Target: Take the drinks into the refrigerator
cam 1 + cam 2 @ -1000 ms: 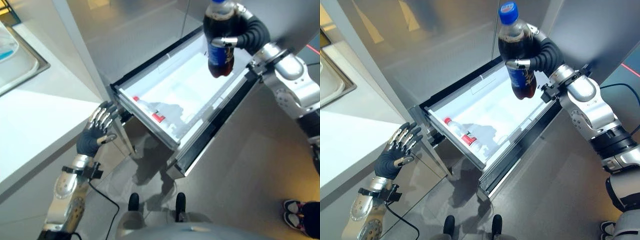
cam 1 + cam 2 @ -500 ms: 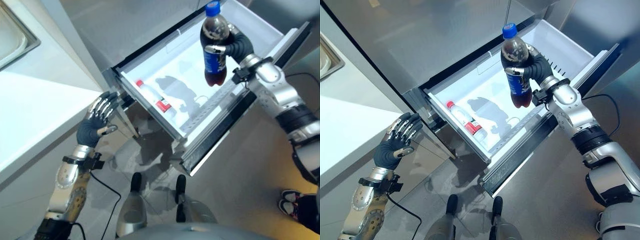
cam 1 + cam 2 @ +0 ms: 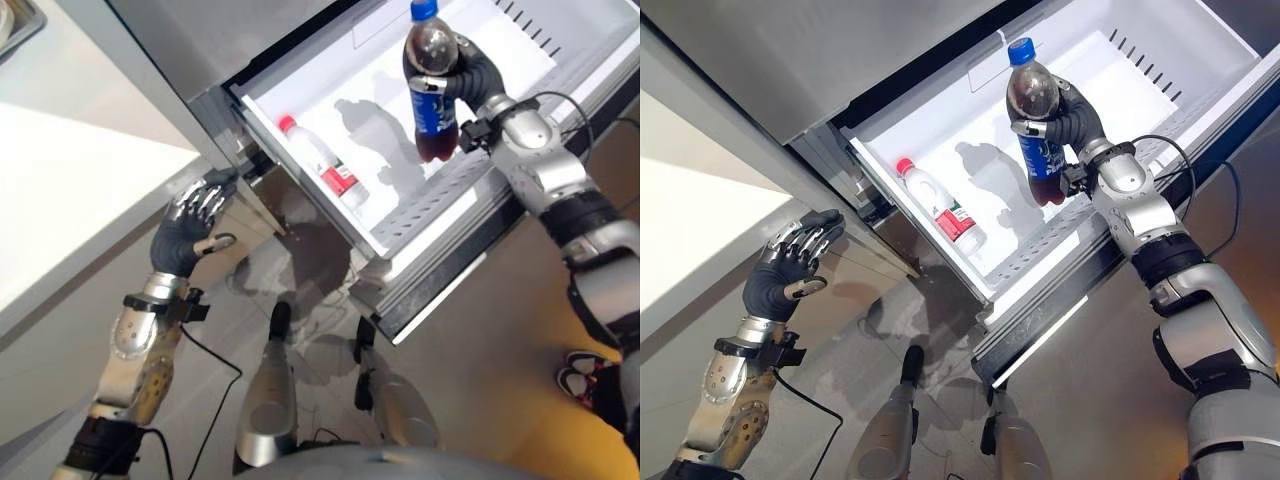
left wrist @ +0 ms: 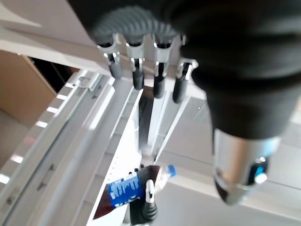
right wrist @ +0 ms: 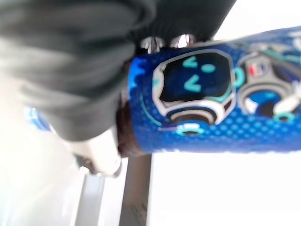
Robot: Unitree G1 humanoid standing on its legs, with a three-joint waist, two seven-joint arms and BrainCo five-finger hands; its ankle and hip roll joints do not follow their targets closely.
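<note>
While the left hand hovers slack-fingered and empty by the drawer's left front corner, a clear red-capped plastic bottle lies along the left wall of the white pull-out refrigerator drawer; the right hand wraps a dark cola bottle with blue cap and label, upright above the front rail; best lowered clear of that rail, laid beside the first; grey polished floor below, pale countertop at far left.
</note>
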